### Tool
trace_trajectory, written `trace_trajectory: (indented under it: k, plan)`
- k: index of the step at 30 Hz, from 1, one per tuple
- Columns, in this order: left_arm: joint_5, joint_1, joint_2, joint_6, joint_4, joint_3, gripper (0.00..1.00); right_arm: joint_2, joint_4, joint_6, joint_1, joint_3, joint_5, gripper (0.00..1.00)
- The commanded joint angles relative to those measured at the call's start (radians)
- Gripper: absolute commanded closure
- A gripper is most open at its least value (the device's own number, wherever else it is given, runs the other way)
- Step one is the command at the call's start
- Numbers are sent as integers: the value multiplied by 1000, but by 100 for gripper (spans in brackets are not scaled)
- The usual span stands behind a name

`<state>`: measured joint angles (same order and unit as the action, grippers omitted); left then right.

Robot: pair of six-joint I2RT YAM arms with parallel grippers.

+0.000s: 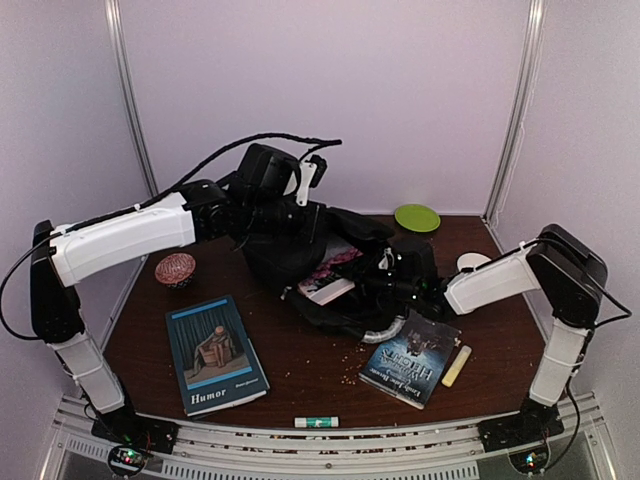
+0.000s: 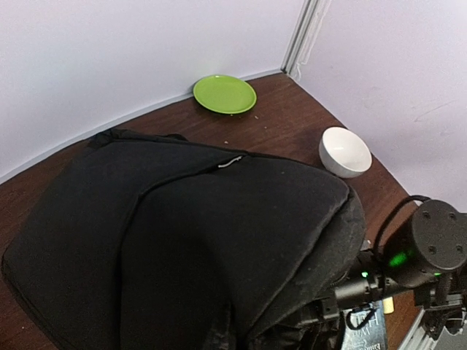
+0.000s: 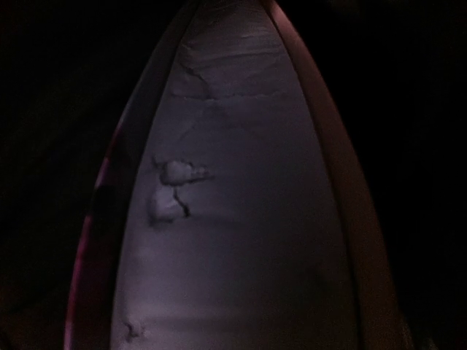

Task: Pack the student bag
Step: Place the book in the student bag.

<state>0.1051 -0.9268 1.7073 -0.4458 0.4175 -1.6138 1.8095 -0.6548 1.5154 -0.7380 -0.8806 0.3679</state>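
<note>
Black soft cloth is making up the bag (image 1: pixel 300 250) sitting in the middle of the brown table (image 1: pixel 300 375). A book (image 1: pixel 328 285) with a pink edge is poking out of its open mouth. The left gripper (image 1: pixel 262 222) is pinching shut on the bag's top cloth. The right gripper (image 1: pixel 405 272) is reaching into the mouth; I cannot tell how wide it is standing.

From the left wrist, the bag (image 2: pixel 204 233) is bulging round and smooth, with a flat green plate (image 2: pixel 225 94) and a round white bowl (image 2: pixel 345 151) behind it.

From the right wrist, only a long pale shape (image 3: pixel 233 219) is showing in the dark.
</note>
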Motion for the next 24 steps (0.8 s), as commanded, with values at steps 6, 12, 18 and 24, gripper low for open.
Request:
trace_trajectory:
  k: [6,12,18,24]
  plan:
    - [-266,-24,-55,-6,-262,-61,100,143,-51,17,9,-183,81,69]
    - [-344,-23,-35,-23,-298,-68,100,197,-38,27,9,-247,110,68]
    - [-409,-24,-40,-72,-349,-37,100,259,-53,58,18,-312,89,69]
    - [-413,-21,-48,-39,-357,6,100,334,-24,50,5,-412,112,62]
